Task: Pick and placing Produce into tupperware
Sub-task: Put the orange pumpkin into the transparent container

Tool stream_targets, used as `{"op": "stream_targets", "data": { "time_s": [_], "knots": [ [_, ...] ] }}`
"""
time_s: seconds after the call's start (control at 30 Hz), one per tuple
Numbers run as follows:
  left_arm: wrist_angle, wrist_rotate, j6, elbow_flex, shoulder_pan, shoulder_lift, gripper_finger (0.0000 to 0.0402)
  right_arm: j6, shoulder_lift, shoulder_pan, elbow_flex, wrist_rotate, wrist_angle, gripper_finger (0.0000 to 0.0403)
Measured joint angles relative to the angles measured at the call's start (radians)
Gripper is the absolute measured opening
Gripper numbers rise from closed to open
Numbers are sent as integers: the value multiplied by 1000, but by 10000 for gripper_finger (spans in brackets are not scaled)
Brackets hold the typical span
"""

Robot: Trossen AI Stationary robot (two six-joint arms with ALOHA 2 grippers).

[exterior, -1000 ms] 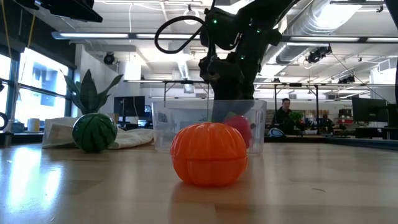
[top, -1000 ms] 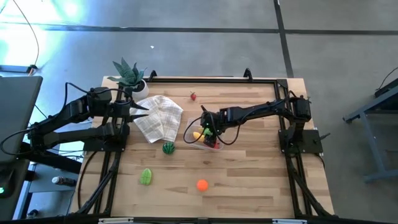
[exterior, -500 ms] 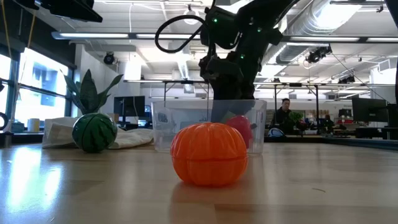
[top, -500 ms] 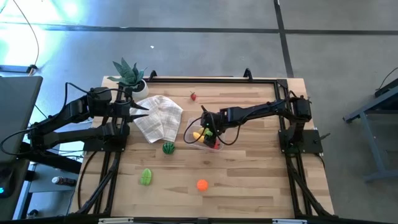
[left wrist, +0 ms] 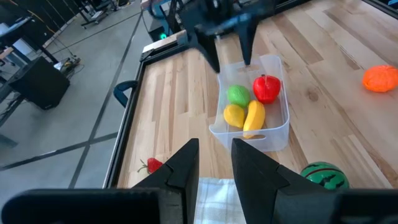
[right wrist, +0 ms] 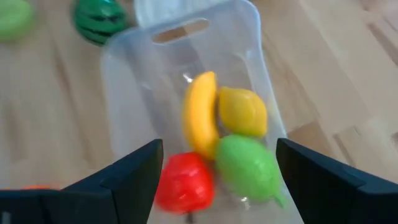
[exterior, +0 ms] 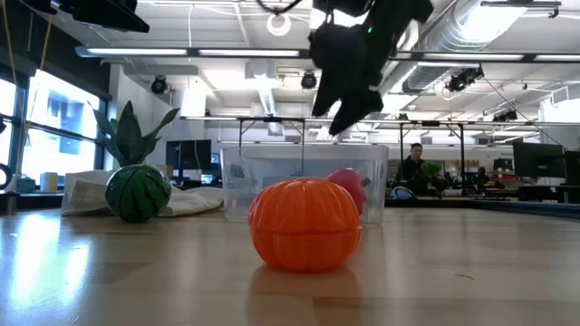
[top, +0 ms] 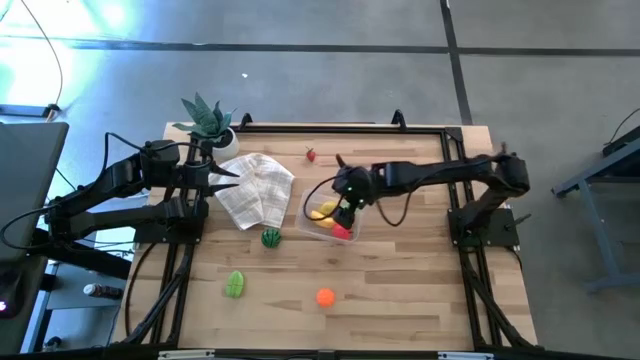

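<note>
The clear tupperware (top: 312, 222) sits mid-table and holds a banana (right wrist: 200, 114), a lemon (right wrist: 242, 111), a green fruit (right wrist: 244, 163) and a red fruit (right wrist: 185, 184). My right gripper (top: 349, 203) hovers above it, open and empty, clear of the rim in the low view (exterior: 348, 98). My left gripper (left wrist: 215, 163) waits open over the white cloth (top: 255, 188) at the table's left. On the table lie a toy watermelon (top: 270, 237), a light green fruit (top: 235, 284), an orange (top: 325, 297) and a small strawberry (top: 311, 154).
A potted plant (top: 207, 120) stands at the far left corner, beside the cloth. The orange (exterior: 304, 225) lies nearest the near edge, in front of the tupperware (exterior: 272, 177). Bare wood stretches to the right of the tupperware. A person sits in the room beyond the table.
My right gripper has risen out of the tupperware, from down among the fruit to well above the rim, and shifted slightly toward the table's right. The tupperware and the loose fruits have stayed put.
</note>
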Motion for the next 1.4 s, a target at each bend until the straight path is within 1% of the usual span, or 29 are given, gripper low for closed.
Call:
{"op": "stream_targets", "data": {
  "time_s": [0.17, 0.33, 0.4, 0.5, 0.6, 0.67, 0.77, 0.93, 1.03, 1.17, 1.4],
  "knots": [
    [0, 0, 0, 0, 0, 0, 85, 103, -104, 55, 0, -76, -10, 303],
    [0, 0, 0, 0, 0, 0, 85, 215, -156, 207, 0, -60, 42, 303],
    [0, 0, 0, 0, 0, 0, 85, 251, -156, 284, 0, -39, 78, 303],
    [0, 0, 0, 0, 0, 0, 85, 316, -129, 398, 1, 45, 155, 303],
    [0, 0, 0, 0, 0, 0, 85, 373, -68, 491, 1, 162, 206, 303],
    [0, 0, 0, 0, 0, 0, 85, 393, -18, 530, 1, 198, 247, 303],
    [0, 0, 0, 0, 0, 0, 85, 384, 71, 565, 1, 207, 298, 303],
    [0, 0, 0, 0, 0, 0, 85, 283, 232, 593, 1, 210, 368, 303],
    [0, 0, 0, 0, 0, 0, 85, 287, 310, 596, 0, 210, 371, 303],
    [0, 0, 0, 0, 0, 0, 85, 320, 357, 596, 0, 208, 372, 303],
    [0, 0, 0, 0, 0, 0, 85, 320, 358, 596, 1, 217, 341, 303]
  ]
}}
